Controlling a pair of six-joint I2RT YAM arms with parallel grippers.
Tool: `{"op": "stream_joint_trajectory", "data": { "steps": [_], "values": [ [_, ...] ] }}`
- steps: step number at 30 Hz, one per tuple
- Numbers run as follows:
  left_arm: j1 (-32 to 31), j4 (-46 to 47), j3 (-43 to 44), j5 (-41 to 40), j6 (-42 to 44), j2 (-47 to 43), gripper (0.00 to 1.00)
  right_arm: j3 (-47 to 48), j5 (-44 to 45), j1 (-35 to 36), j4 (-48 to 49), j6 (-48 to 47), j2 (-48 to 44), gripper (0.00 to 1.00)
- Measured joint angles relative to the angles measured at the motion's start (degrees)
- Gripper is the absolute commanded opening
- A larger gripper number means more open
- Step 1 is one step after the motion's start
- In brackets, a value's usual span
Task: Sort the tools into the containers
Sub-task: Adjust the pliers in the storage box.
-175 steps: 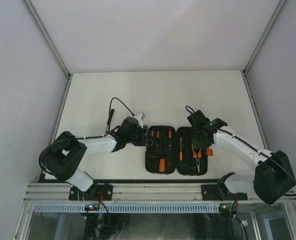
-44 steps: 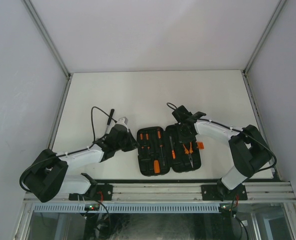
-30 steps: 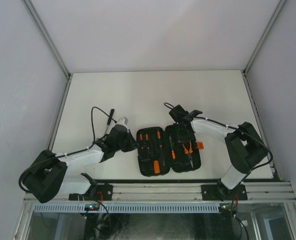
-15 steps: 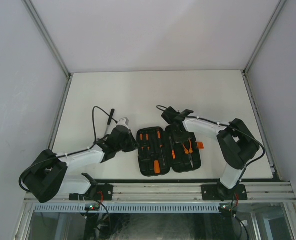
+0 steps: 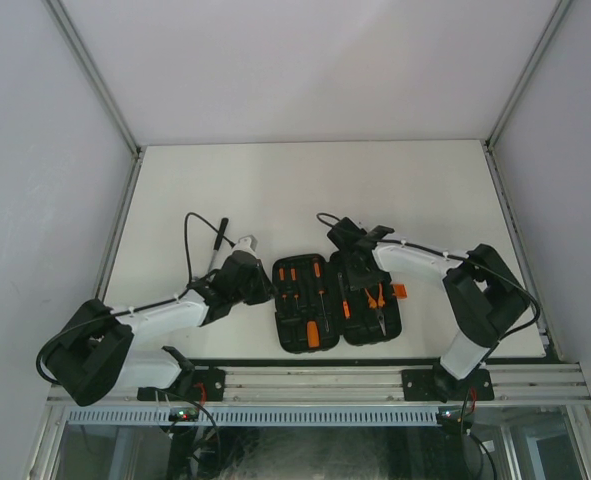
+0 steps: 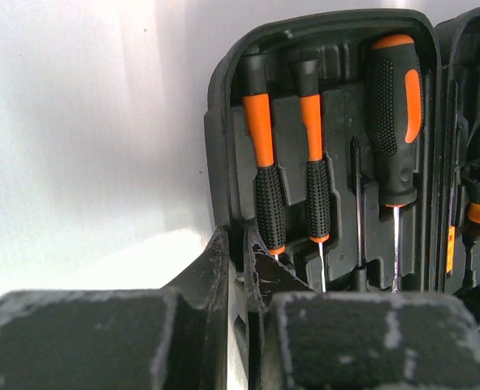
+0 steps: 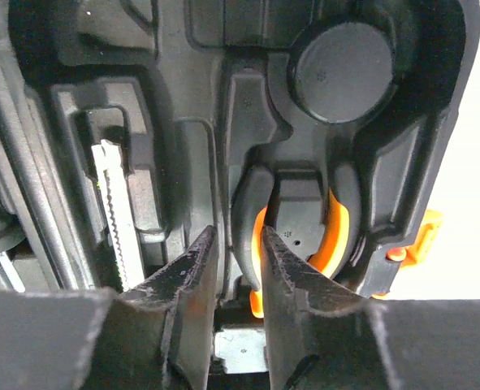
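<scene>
The black tool case [image 5: 305, 268] lies open at the near middle of the table. Its left half holds two thin screwdrivers [image 6: 260, 138] and a thick screwdriver [image 6: 394, 106]. Its right half holds the needle-nose pliers [image 5: 376, 300]. My left gripper [image 5: 262, 285] is shut on the case's left rim [image 6: 220, 187], with one finger on each side of the wall [image 6: 233, 240]. My right gripper [image 5: 353, 262] hangs over the far end of the right half. It is narrowly open [image 7: 238, 244], and the tip of the pliers' left handle [image 7: 246, 207] is between its fingers.
The case's orange latch [image 5: 400, 291] sticks out on its right side and also shows in the right wrist view [image 7: 422, 236]. A toothed metal strip [image 7: 116, 211] sits in a slot left of the pliers. White walls enclose the table on three sides.
Since 5.8 s ago the case and both grippers have shifted left. In the last second the right gripper has crept a little left over the case's far end. The left gripper has not moved.
</scene>
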Motion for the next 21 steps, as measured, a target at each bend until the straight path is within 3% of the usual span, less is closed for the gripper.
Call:
{"op": "stream_joint_trajectory", "data": {
  "steps": [5, 10, 18, 21],
  "values": [
    [-0.31, -1.75, 0.35, -0.28, -0.07, -0.55, 0.0, -1.7, -2.67, -0.55, 1.16, 0.48, -3.72, 0.45],
    [-0.44, -3.72, 0.81, -0.76, -0.37, -1.05, 0.0, -1.99, -4.33, -1.92, 1.64, 0.07, -12.02, 0.5],
    [-0.59, -6.78, 2.08, -1.27, -0.35, -1.05, 0.01, -3.56, -4.2, -4.72, 1.99, -0.35, -24.57, 0.45],
    [-0.59, -7.34, 2.32, -1.29, -0.35, -1.05, 0.0, -6.36, -4.72, -6.03, 1.77, -0.37, -25.27, 0.27]
  ]
}}
